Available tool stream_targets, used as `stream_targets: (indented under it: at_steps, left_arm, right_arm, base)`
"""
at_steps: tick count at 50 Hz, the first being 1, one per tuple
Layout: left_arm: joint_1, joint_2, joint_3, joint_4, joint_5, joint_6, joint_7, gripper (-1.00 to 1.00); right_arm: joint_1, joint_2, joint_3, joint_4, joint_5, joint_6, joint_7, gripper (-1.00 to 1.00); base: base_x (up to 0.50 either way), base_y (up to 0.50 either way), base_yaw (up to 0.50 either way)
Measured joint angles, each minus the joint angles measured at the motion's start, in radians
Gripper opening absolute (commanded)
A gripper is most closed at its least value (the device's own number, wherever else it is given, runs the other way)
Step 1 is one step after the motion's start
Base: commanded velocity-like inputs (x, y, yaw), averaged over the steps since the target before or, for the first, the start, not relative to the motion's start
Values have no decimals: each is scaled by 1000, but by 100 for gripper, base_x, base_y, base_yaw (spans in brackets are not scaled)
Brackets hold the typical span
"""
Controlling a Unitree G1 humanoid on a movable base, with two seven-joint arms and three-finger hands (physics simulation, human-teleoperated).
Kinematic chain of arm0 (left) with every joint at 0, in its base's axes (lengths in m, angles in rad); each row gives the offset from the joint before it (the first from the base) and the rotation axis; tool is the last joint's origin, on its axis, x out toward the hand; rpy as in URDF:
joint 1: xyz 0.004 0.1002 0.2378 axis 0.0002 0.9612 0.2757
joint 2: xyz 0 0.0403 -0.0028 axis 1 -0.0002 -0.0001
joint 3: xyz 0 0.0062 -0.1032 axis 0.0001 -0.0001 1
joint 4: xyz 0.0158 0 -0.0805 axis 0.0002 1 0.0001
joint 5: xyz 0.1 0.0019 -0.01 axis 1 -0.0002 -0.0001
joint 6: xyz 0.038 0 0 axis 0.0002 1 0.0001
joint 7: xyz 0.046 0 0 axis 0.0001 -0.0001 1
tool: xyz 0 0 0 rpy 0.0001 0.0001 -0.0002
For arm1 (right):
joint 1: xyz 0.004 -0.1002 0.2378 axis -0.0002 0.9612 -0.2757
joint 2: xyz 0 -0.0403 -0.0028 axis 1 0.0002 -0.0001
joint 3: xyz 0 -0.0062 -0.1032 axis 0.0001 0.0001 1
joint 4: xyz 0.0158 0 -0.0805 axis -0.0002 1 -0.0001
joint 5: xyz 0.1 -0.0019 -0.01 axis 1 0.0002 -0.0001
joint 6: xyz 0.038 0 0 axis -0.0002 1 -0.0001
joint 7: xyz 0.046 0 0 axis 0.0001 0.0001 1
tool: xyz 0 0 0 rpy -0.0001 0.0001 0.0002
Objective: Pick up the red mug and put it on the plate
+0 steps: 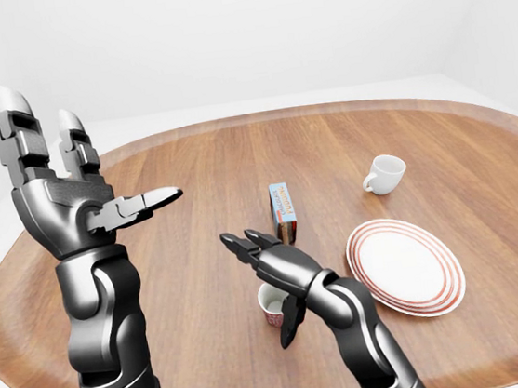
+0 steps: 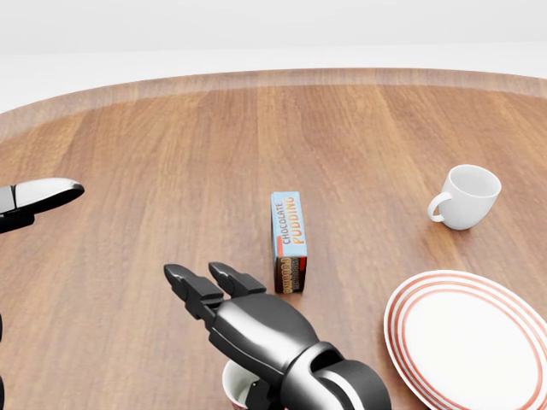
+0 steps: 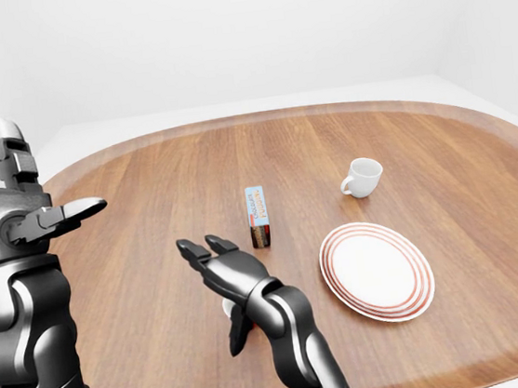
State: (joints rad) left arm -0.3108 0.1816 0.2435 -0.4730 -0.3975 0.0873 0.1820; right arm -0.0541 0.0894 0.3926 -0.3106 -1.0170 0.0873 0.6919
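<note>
The red mug point(image 1: 271, 306), white inside, stands upright on the wooden table point(image 1: 183, 184) near the bottom of the left-eye view. My right hand point(image 1: 259, 289) hovers over it, open: two fingers stretch past its rim to the upper left and the thumb point(image 1: 289, 325) hangs down at its right side. I cannot tell whether anything touches it. In the head view only the mug's rim point(image 2: 232, 384) peeks out below the hand. The white plate point(image 1: 404, 266) with red rings lies empty to the mug's right. My left hand point(image 1: 95, 147) is raised high at the left, open and empty.
A chocolate pudding box point(image 1: 283, 212) stands upright just above the mug and hand. A white mug point(image 1: 385, 173) sits upright above the plate, handle to the left. The table's near edge runs well below the red mug.
</note>
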Motion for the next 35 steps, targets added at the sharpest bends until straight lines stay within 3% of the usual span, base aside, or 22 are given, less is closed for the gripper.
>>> stream_targets:
  at_steps: [35]
  left_arm:
    - [-2, 2, 3, -3, -12, 0, 4, 98]
  right_arm:
    - [-62, 4, -54, 186, -72, 0, -40, 100]
  base:
    - [0, 0, 0]
